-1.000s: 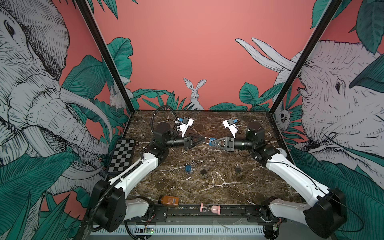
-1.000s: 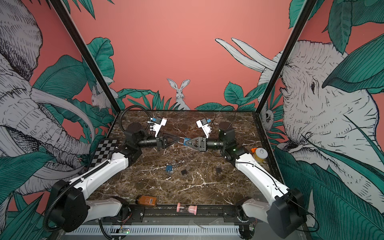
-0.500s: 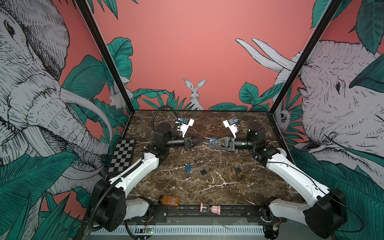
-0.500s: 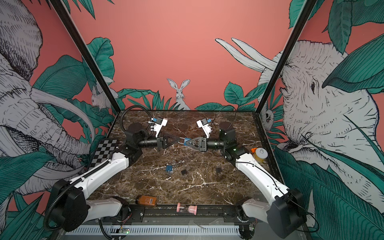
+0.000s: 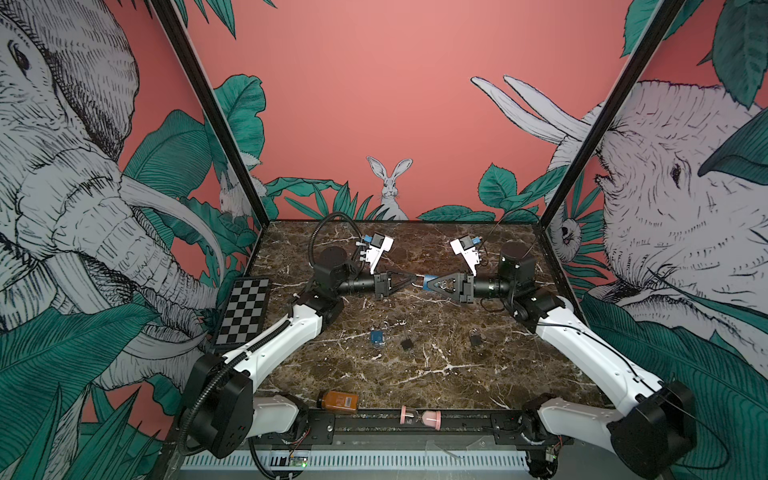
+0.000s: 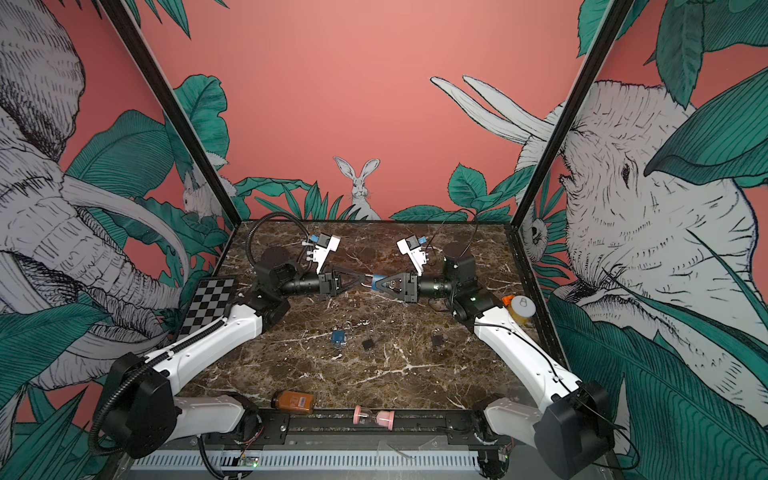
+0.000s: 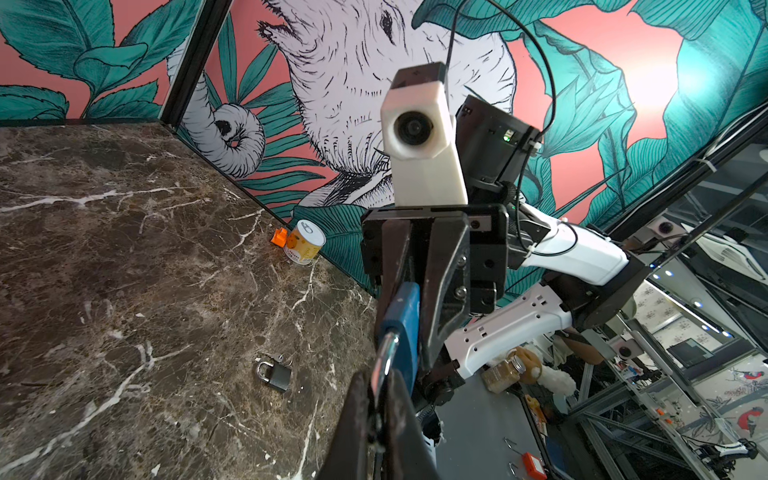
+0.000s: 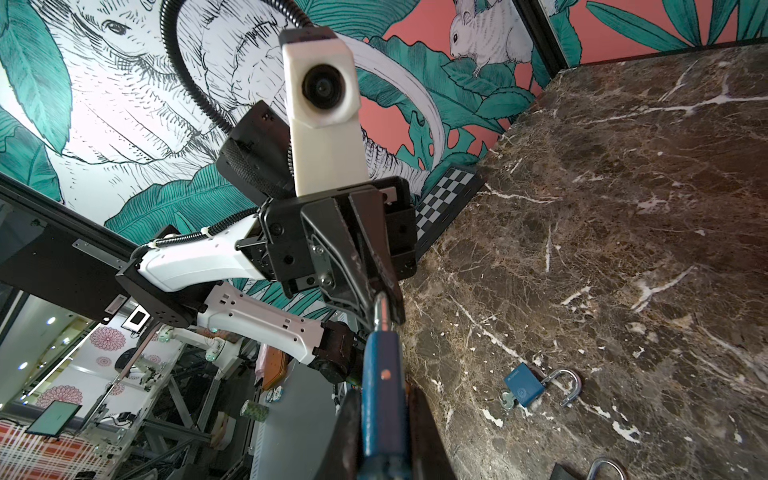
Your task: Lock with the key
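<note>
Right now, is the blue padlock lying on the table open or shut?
Open. In the right wrist view the blue padlock on the table has its shackle swung out, one leg clear of the body.

No word or number can be read anywhere. The loose blue padlock [image 8: 524,388] lying on the table carries a line of white print and a round emblem on its face, both too small to make out. The held blue padlock [image 8: 382,399] shows only a small red dot on its side. The amber bottle [image 5: 337,401] has an orange label with blurred print, and the can [image 7: 304,242] has a yellow label, also illegible
</note>
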`<state>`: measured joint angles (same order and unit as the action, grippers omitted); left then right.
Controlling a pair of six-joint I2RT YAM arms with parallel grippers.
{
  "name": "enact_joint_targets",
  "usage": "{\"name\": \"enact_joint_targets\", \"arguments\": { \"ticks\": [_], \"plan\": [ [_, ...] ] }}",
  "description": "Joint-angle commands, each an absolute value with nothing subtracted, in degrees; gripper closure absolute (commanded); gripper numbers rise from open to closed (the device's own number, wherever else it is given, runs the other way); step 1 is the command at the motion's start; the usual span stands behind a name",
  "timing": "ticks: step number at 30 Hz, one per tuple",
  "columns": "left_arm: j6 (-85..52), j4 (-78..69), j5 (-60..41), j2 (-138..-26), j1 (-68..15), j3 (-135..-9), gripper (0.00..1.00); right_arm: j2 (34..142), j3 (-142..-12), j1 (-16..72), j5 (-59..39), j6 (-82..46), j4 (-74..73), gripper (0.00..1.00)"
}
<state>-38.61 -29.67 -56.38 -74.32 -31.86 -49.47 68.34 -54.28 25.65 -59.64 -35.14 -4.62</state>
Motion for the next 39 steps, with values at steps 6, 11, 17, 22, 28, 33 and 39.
{"name": "enact_joint_targets", "arguments": {
  "ticks": [6, 11, 17, 22, 28, 33, 39],
  "plan": [
    [-39.80, -35.32, -62.43, -75.74, -38.93, -51.72, 1.00, 70.96, -57.21, 27.32, -57.03, -34.34, -8.78, 1.00],
    [-39.59, -35.07, -62.44, -75.98, -39.39, -51.77, 1.00, 72.30, -57.65, 27.74, -57.09, -34.54, -9.64, 1.00],
    [-37.46, -32.06, -60.91, -75.53, -39.63, -51.87, 1.00, 73.04, -57.58, 27.92, -56.65, -34.34, -9.47, 1.00],
    [-32.48, -26.64, -53.63, -73.80, -37.64, -50.96, 0.99, 70.83, -55.71, 25.92, -56.41, -33.45, -7.64, 1.00],
    [-38.79, -35.67, -57.56, -77.28, -36.21, -52.09, 0.78, 68.58, -53.57, 25.14, -56.66, -32.28, -5.97, 1.00],
    [-42.04, -39.62, -59.67, -79.13, -36.27, -52.36, 0.83, 68.20, -52.34, 25.11, -56.14, -32.45, -6.91, 1.00],
    [-40.91, -38.00, -58.50, -78.22, -36.30, -51.42, 1.00, 68.25, -51.70, 24.88, -55.29, -33.11, -8.04, 1.00]
  ]
}}
